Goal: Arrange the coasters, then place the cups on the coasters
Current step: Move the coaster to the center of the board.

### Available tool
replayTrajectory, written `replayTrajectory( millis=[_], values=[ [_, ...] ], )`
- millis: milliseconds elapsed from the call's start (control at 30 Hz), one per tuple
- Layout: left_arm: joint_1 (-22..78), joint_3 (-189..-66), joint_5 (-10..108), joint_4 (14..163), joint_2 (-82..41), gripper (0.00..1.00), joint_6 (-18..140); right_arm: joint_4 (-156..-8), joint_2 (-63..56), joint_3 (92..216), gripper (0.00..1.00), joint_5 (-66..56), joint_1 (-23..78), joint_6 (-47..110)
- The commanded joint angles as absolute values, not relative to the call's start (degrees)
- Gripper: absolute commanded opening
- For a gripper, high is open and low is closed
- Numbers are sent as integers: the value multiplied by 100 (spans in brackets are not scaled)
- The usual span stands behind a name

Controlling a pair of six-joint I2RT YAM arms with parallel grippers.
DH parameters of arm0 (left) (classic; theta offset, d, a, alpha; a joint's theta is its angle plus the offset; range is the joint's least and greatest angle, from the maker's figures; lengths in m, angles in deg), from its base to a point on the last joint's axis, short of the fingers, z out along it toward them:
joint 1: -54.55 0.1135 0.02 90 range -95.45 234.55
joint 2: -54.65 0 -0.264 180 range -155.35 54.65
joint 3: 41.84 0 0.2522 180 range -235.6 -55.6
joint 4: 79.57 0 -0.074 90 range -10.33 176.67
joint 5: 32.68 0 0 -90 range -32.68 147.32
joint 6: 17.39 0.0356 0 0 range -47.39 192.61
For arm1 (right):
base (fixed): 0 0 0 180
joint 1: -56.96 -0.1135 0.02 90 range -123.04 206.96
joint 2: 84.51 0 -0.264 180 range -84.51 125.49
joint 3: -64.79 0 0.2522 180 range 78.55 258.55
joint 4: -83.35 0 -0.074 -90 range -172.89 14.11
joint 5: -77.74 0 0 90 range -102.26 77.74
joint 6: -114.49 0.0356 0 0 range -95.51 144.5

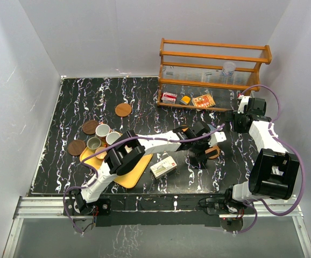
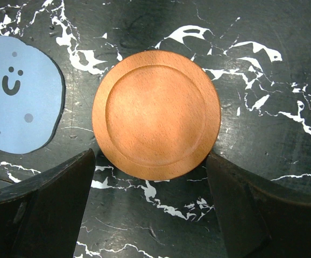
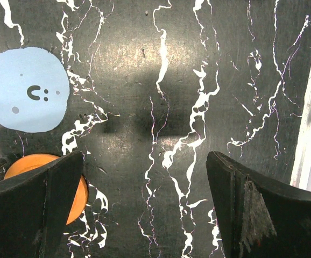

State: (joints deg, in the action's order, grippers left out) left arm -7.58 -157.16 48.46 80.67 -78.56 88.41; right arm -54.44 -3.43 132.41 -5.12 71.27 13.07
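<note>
Straddling the near rim of the orange-brown round wooden coaster (image 2: 156,114), the left tool (image 2: 150,155) has its two dark fingers set wide, one at each side of the disc. Whether the tips touch the rim I cannot tell; they are at least just beside it. The coaster lies flat on the black, white-veined surface (image 2: 263,64), just right of the pale blue round coaster with a small printed face (image 2: 18,94), a strip of bare surface between them. From the left wrist, the orange-brown disc sits straight ahead of the tool, centred between the fingers, most of it beyond the tips. Being round, it has no long axis, so the fingers' angle matters little. The next move, I judge, is to open the fingers, letting go of the coaster if they have hold of it. The right tool (image 3: 145,156) is also wide, and empty, over bare surface right of the blue coaster, so the left arm is nearer.
</note>
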Motion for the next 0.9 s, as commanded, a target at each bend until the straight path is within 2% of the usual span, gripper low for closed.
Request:
replayTrajectory(
  millis=[0, 300, 600, 867],
  values=[
    [-707, -15638, 5087, 7555, -8182, 82, 8966, -5687, -391, 13497, 98, -586, 7160, 1377],
    [-698, -15530, 5143, 7512, -7930, 84, 9032, -5678, -391, 13488, 98, -439, 7164, 1369],
    [-698, -15741, 5054, 7255, -7678, 94, 9029, -5663, -401, 13474, 98, -239, 7164, 1342],
    [-691, -15694, 4625, 6917, -7273, 98, 9195, -5659, -383, 13466, 98, -198, 7164, 1333]
  ],
)
